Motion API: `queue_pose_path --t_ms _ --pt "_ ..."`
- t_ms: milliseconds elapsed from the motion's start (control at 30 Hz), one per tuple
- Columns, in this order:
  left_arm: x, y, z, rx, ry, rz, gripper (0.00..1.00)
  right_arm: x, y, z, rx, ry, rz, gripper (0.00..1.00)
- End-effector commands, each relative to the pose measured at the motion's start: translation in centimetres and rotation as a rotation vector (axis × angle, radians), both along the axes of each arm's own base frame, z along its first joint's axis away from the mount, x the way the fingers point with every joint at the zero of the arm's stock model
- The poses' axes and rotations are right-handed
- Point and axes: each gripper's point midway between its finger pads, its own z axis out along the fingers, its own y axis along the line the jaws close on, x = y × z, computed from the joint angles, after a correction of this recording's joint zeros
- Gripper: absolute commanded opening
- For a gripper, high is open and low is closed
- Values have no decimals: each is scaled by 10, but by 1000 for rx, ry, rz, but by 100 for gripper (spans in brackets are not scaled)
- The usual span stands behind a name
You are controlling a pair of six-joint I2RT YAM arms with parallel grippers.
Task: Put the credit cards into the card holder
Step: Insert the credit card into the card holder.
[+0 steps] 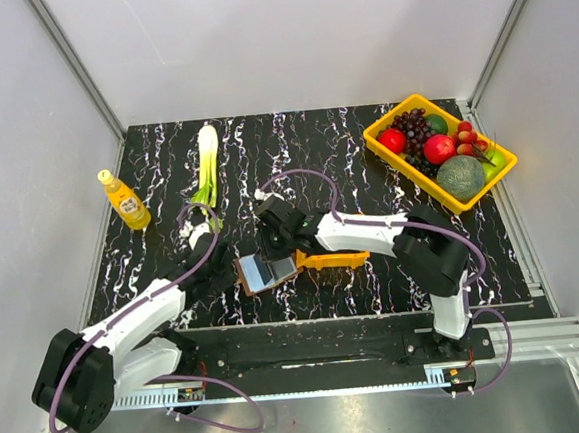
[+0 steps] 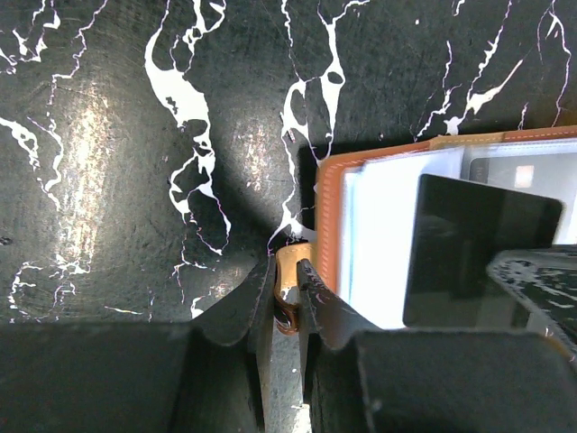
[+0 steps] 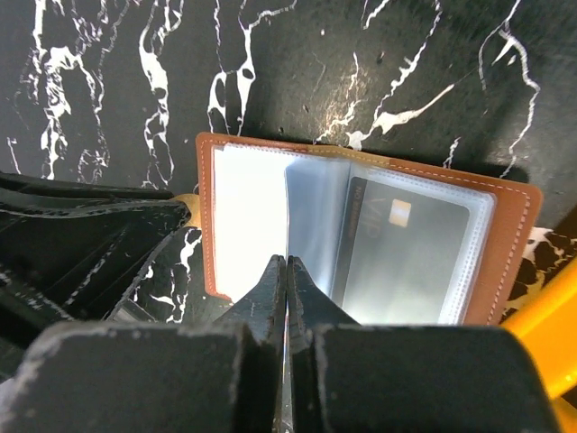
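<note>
I have the left gripper (image 2: 286, 275) pinched shut on the wallet (image 2: 329, 225) edge to pin it open, while the right gripper (image 3: 287, 271), clamped tight on what appears to be a dark card (image 2: 478, 253), aligns it with a clear sleeve (image 3: 311, 216).

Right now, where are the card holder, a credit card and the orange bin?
card holder (image 3: 507, 244), right wrist view, its brown right border.
credit card (image 2: 478, 253), left wrist view, its dark face.
orange bin (image 1: 341, 261), top external view, its near wall.
</note>
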Motion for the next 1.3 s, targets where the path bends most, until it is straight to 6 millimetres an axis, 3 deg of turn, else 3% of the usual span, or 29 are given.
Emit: queue_pose_path --t_ms 0,33,200,400,533,700,900,1067,1267 --pt "7 -1 2 -6 -23 16 0 4 22 7 75 11 17 0" --pt "7 -1 3 -4 -24 16 0 5 23 5 72 16 8 0" --pt "13 -3 19 -26 -68 21 36 5 17 -7 33 27 -11 0" --pt "24 -15 53 -137 -218 -5 54 7 13 -11 24 29 -21 0" --pt "21 -23 37 -158 -180 -27 53 10 10 -11 21 29 -29 0" --pt "17 -18 11 -129 -128 2 53 12 4 -9 21 28 -42 0" --pt "23 -20 8 -106 -119 -4 55 13 2 -8 22 25 -40 0" --pt "18 -16 -6 -12 -59 -11 55 13 2 -7 27 28 -40 0" --pt "11 -10 -24 79 27 -2 38 19 0 8 61 8 -44 0"
